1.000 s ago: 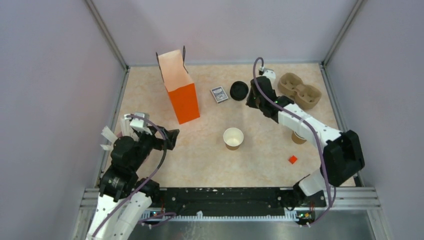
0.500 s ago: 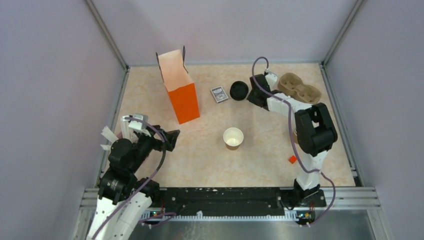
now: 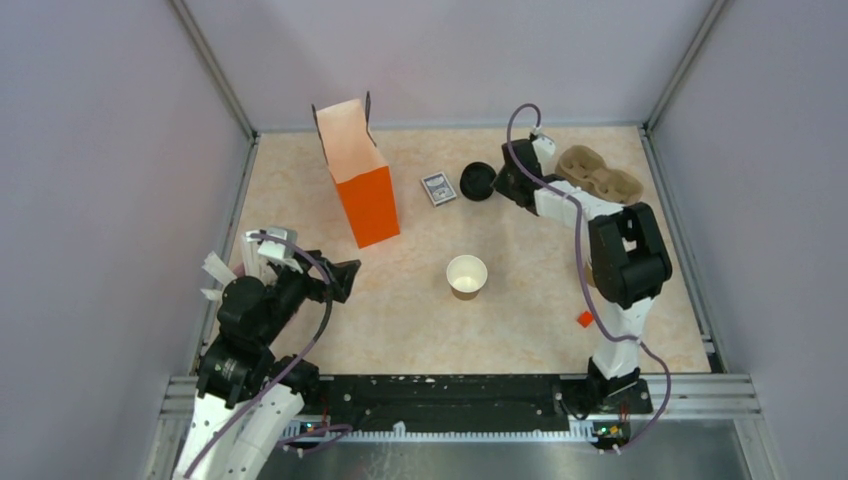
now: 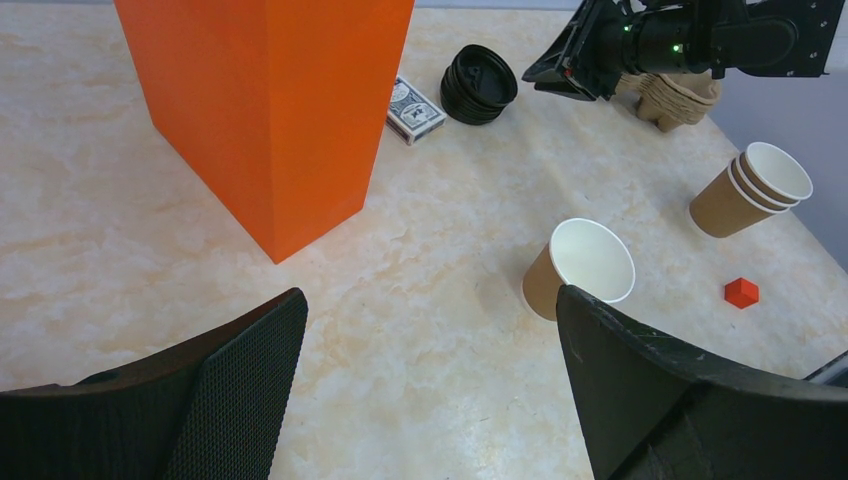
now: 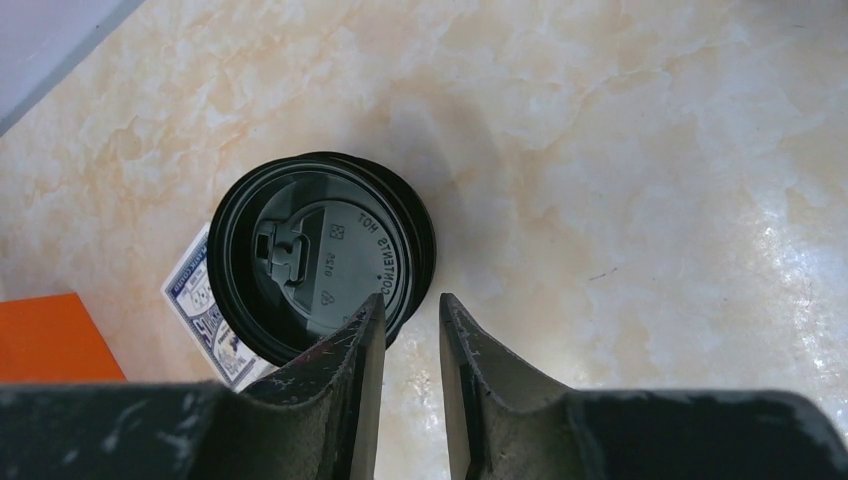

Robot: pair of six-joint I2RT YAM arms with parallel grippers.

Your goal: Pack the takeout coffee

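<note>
Orange bag (image 3: 360,185) upright, upper left of centre in top view. Left gripper (image 4: 430,300) lower left, spread wide, holding nothing. Right gripper (image 5: 410,305) upper right of centre, nearly pinched, thin gap with nothing in it, one finger overlapping rim of black lid stack (image 5: 310,260). Takeout coffee cup (image 3: 466,275) mid-frame, upright, lidless, well apart from both. Tiny red cube (image 3: 585,319) lower right.
</note>
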